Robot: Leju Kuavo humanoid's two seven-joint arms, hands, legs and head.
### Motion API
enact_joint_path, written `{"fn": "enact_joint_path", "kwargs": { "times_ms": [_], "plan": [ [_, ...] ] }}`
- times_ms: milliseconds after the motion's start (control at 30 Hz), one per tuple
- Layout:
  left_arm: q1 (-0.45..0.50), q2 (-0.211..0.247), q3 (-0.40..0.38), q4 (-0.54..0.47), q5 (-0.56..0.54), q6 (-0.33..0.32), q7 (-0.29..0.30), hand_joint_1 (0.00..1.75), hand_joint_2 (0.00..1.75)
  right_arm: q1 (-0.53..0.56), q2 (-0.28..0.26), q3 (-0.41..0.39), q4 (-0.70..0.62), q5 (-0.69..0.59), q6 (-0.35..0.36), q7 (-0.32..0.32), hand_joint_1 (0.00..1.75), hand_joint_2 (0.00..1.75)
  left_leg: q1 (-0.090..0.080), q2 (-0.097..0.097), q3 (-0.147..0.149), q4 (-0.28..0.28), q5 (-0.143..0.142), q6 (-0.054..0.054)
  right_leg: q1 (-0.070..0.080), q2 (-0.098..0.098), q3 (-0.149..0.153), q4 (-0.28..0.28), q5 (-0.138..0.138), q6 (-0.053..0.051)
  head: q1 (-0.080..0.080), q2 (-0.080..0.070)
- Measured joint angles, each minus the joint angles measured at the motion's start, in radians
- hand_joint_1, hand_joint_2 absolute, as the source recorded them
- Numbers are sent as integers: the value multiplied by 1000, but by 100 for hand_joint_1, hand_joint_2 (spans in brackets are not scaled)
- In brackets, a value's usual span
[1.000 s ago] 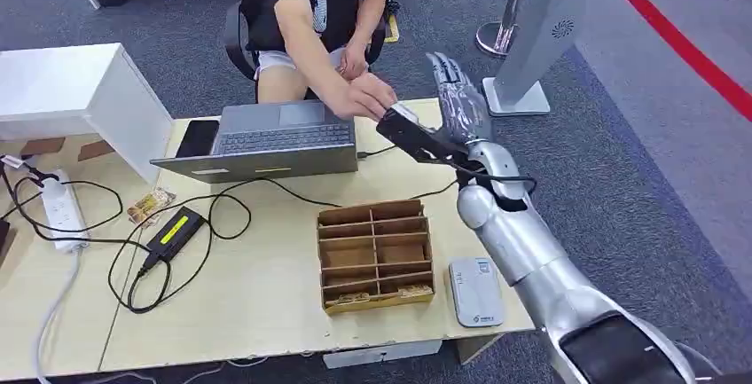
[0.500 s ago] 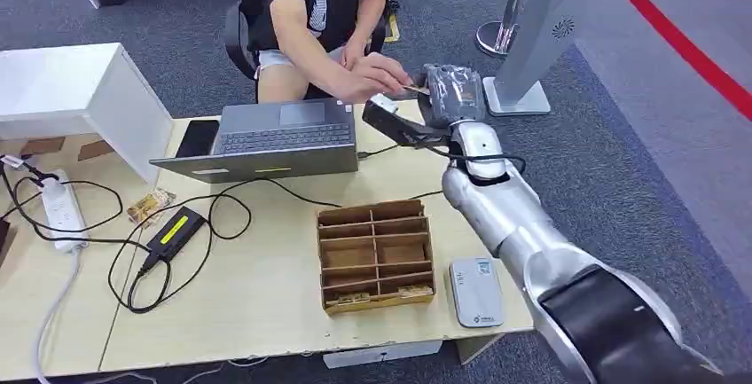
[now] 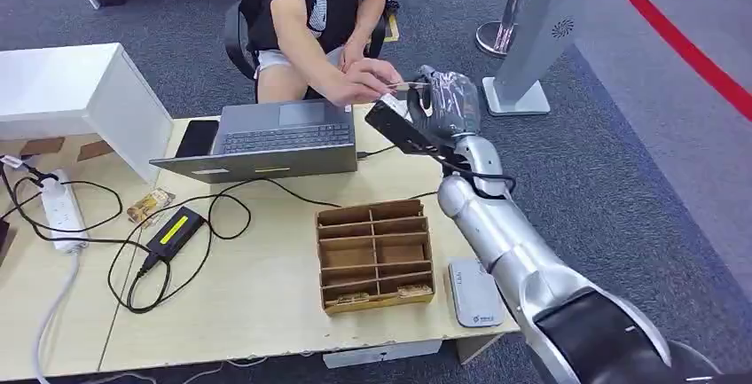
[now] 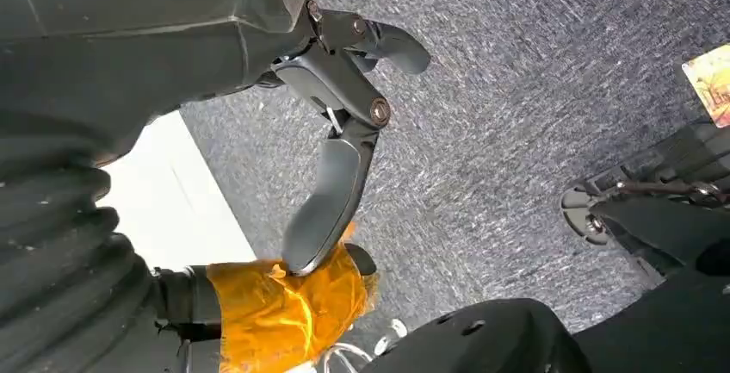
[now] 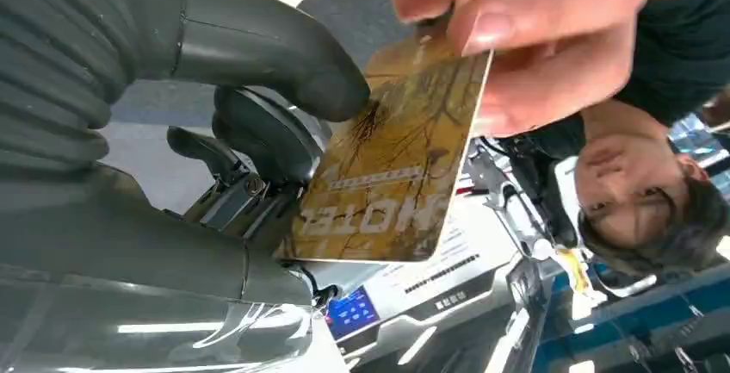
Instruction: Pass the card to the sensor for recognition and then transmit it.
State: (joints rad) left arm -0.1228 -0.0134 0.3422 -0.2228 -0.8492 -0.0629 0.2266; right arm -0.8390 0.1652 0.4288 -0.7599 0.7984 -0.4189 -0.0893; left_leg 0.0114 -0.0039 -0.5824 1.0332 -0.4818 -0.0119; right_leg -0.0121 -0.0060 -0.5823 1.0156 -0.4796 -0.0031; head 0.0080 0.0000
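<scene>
Item: card (image 5: 392, 175), gold, marked HOTEL. Location: beyond the laptop (image 3: 266, 140), just off its far right corner, above the surface (image 3: 266, 286) edge. It is pinched by the right hand (image 3: 448, 100), thumb (image 5: 284, 54) pressed on its face, and also gripped at the opposite edge by a person's hand (image 3: 359, 81).

Handover judged under way. Pinch to be kept firm while the person lets go; no tugging advised.

Left hand (image 4: 331, 192): fingers apart, nothing held.

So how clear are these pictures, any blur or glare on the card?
Right wrist view: the card is sharp, its print readable, while the person's fingers in front are soft. Head view: even light, the card too small to read. Left wrist view: carpet slightly streaked, a washed-out white patch.
</scene>
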Motion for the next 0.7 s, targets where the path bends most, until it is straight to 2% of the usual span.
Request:
{"fn": "enact_joint_path", "kwargs": {
  "times_ms": [100, 200, 300, 400, 567, 700],
  "plan": [
    [2, 0, 2, 0, 5, 3, -2, 0, 175, 21, 0, -2, -41, -29, 12, -19, 175, 175, 0, 0, 0, 0, 0, 0, 0, 0, 0, 0, 0, 0, 0, 0],
    [15, 1, 18, 0, 19, 11, -12, 0, 175, 96, -19, -2, -168, -83, 50, -37, 175, 175, 0, 0, 0, 0, 0, 0, 0, 0, 0, -1, 0, 0, 0, 0],
    [38, 4, 44, 0, 50, 30, -34, 0, 175, 209, -78, 0, -368, -128, 96, -25, 175, 175, 0, -1, 0, 0, -1, 0, 0, -1, 0, -2, -1, 1, 1, 0],
    [63, 9, 75, 0, 69, 45, -51, 0, 175, 335, -152, -7, -539, -148, 108, -21, 175, 175, 0, -1, -1, 0, -3, 2, 0, -2, 0, -2, -1, 1, 0, 0],
    [81, 14, 107, 0, 77, 60, -55, 0, 175, 481, -242, -48, -690, -148, 105, -37, 175, 175, 0, -1, -1, 0, -4, 1, 0, -1, 0, -3, -1, 1, 0, 0],
    [84, 14, 127, 0, 77, 60, -55, 0, 175, 556, -283, -78, -758, -163, 117, -51, 175, 175, 0, 0, 0, 0, -4, 1, 0, -1, 1, -3, -1, 1, 0, 0]
  ]
}}
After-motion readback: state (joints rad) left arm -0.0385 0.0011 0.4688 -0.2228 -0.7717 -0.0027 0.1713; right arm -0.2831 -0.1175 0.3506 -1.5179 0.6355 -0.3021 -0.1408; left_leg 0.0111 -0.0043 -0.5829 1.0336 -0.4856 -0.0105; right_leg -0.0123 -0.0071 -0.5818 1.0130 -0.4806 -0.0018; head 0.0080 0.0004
